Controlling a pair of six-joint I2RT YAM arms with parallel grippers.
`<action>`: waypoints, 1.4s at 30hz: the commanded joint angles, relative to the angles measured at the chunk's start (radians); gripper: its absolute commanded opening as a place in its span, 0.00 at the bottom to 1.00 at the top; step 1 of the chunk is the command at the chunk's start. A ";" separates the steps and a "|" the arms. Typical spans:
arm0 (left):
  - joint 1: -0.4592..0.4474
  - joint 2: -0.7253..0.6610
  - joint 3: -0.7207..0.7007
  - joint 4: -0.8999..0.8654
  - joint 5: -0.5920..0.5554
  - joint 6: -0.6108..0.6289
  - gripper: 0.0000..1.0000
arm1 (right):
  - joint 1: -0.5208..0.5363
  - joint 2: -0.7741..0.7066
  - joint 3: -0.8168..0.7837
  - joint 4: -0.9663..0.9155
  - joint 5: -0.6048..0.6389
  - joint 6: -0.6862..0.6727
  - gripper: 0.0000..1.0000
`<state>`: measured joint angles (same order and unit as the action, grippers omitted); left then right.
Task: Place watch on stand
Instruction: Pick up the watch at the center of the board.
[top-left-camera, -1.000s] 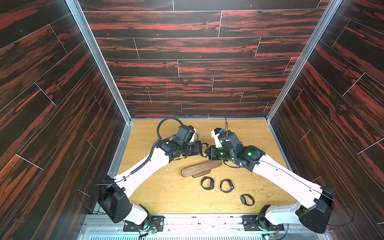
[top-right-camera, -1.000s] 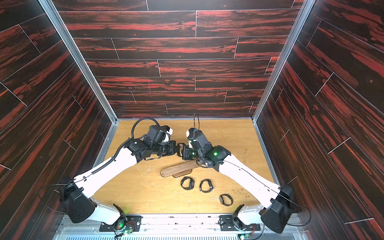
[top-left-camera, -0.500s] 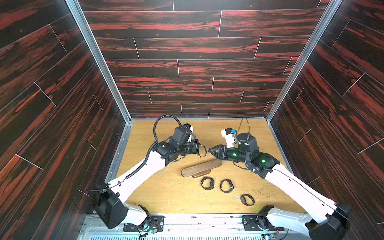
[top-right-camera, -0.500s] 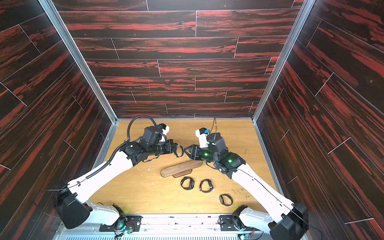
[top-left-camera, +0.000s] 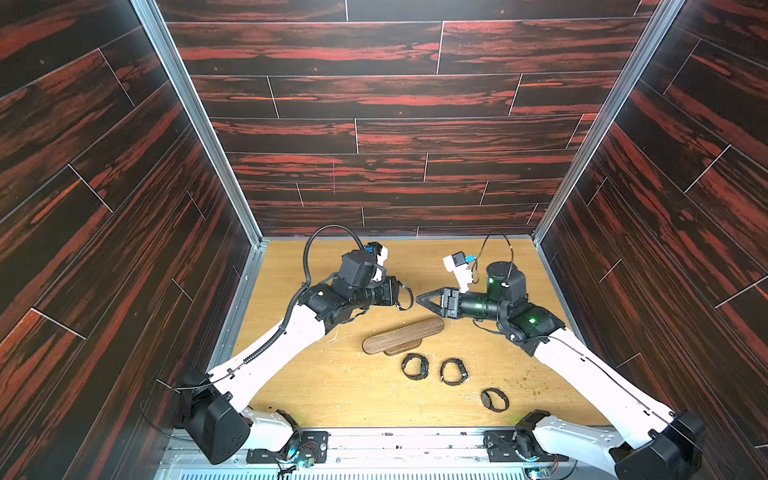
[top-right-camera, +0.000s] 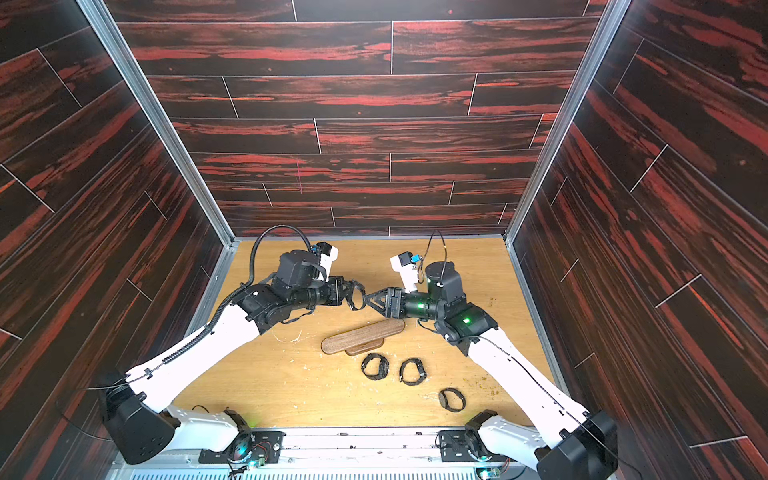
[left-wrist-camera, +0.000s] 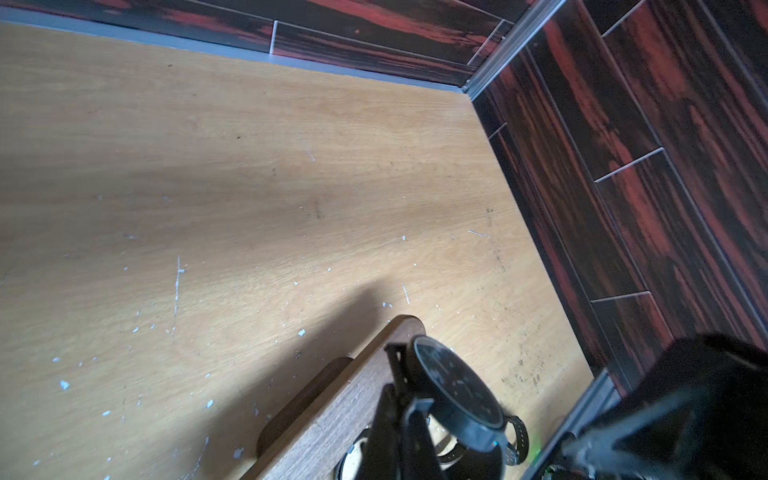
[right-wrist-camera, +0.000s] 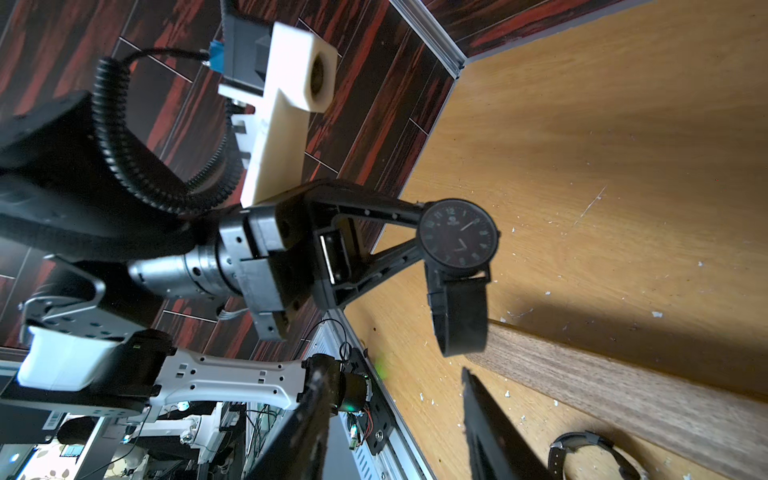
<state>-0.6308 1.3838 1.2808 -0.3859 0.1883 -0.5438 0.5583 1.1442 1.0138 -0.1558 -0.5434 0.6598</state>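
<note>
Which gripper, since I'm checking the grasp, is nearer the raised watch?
Left. The left gripper is shut on the watch, holding it in the air. The right gripper faces it with open jaws, apart from it.

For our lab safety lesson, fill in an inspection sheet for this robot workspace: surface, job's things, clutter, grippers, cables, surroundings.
Surface: light wooden table, scratched, white flecks.
Job's things: stand bare; one watch held above the table; three spare watches lying near the stand.
Clutter: nothing seen.
Grippers: left gripper shut on the watch; right gripper open, empty.
Cables: ribbed hose arching over left arm; thin wire above right arm.
Surroundings: dark red wood-pattern walls on three sides.
</note>
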 joint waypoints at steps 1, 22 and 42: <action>0.032 -0.032 0.032 0.021 0.100 0.040 0.00 | -0.031 -0.031 -0.013 0.020 -0.077 -0.034 0.54; 0.068 -0.071 0.019 0.114 0.298 0.033 0.00 | -0.121 0.084 -0.004 0.230 -0.371 0.093 0.55; 0.068 -0.063 0.012 0.158 0.359 0.028 0.00 | -0.031 0.163 0.033 0.370 -0.380 0.187 0.23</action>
<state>-0.5667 1.3472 1.2812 -0.2562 0.5182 -0.5163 0.5152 1.2984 1.0252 0.1753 -0.9108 0.8341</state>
